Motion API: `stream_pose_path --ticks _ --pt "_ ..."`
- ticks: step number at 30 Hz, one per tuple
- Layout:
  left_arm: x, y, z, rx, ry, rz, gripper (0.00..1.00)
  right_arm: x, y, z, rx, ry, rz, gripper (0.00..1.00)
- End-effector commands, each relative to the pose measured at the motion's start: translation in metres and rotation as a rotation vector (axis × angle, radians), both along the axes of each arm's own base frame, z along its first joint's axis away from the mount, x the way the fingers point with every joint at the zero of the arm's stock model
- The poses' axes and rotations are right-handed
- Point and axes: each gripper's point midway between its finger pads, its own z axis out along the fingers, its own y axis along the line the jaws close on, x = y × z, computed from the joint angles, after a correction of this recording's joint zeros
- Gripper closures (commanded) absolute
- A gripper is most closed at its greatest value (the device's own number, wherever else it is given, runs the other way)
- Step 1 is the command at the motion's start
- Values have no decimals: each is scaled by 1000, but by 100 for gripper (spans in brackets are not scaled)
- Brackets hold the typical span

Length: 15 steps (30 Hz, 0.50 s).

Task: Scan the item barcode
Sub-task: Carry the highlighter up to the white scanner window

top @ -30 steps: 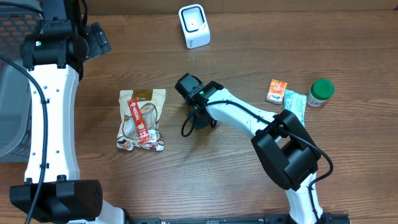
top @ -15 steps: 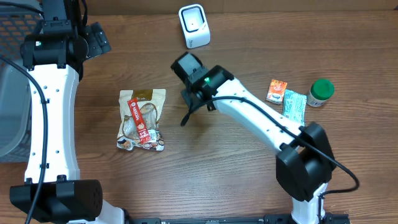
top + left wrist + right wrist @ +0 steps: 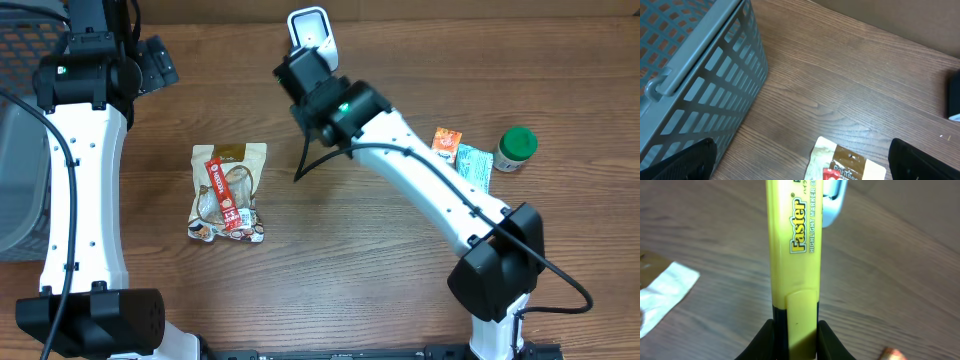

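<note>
Now my right pincer, clamped on the yellow highlighter, has swung up across the bench to just before the scanner, so presenting its barcode looks close. Meanwhile my left pincer idles wide open by the basket.

A mock shop checkout on a robot test bench. A white barcode scanner stands at the far edge of the wood-grain table, and a grey mesh shopping basket sits at its left edge. Packaged retail goods are in view: a snack pouch, a small orange box, a green-capped jar and a branded yellow highlighter. Two white robot arms rise from the near edge.
</note>
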Motion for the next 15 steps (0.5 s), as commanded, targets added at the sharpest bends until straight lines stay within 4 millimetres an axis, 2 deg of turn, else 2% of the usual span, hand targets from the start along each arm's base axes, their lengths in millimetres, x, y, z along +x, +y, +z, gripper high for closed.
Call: stream_pose_path --ticks 1,5,9,12,15 --pt "2 2 0 3 -5 18 0 27 -22 24 55 -25 -29 97" --pt "2 2 0 3 -5 18 0 53 -38 45 105 -41 -58 97" --pt "2 2 0 3 -5 18 0 79 -42 67 132 -104 -64 97" --pt "2 2 0 3 -5 18 0 94 -42 60 129 -116 -67 97" --pt "2 2 0 3 -5 18 0 106 -36 32 109 -89 -47 97"
